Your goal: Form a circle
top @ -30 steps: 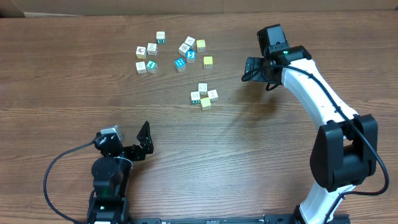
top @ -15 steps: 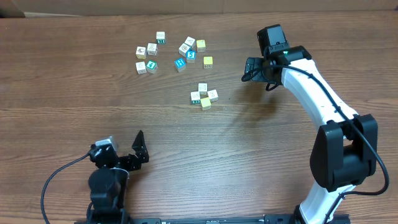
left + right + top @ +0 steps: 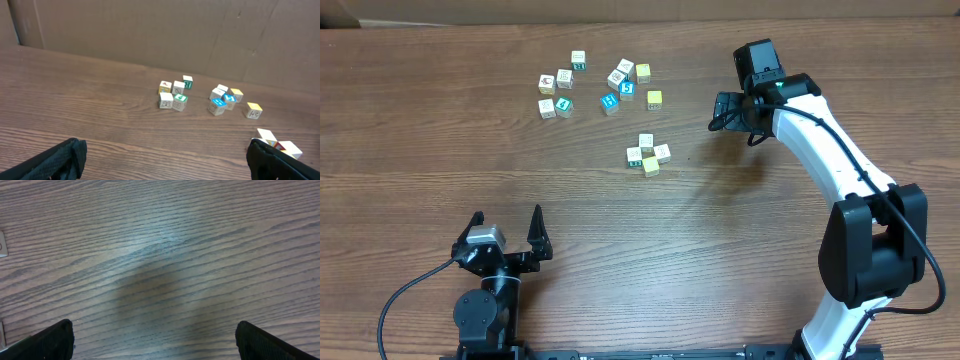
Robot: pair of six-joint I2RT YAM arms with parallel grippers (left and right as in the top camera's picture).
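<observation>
Overhead, table: We see a brown wood-grain table (image 3: pixel 420 150) filling the frame.
Overhead, circle: The circle (image 3: pixel 648 153), a tight ring-like cluster of four tiny cubes (white, teal-marked and yellow), sits just above the middle of the frame, its cubes close against one another.
Overhead, loose cubes: A wider scatter of similar small picture cubes (image 3: pixel 617 78), white, blue and yellow, lies above and to the left of the circle, apart from it.
Overhead, left gripper: The black two-finger left gripper (image 3: pixel 508 213) is at the lower left, jaws spread wide with only bare wood between them, well apart from every cube.
Overhead, right gripper: The black right gripper (image 3: pixel 716 112), on its white arm (image 3: pixel 820 140), sits right of the circle and apart from it, holding nothing.
Left wrist, fingers: Both dark fingers (image 3: pixel 55 162) show only at the bottom corners, far apart, nothing between.
Left wrist, circle: We find it at the lower right edge, partly hidden behind the right-hand finger.
Left wrist, background: A brown cardboard wall (image 3: pixel 150 30) stands behind the scatter.
Right wrist, fingers: The dark fingertips (image 3: pixel 50 342) sit in the bottom corners, wide apart over bare wood.
Right wrist, cube: A sliver of a white cube (image 3: pixel 2 244) shows at the left edge; we cannot tell which group it belongs to.
</observation>
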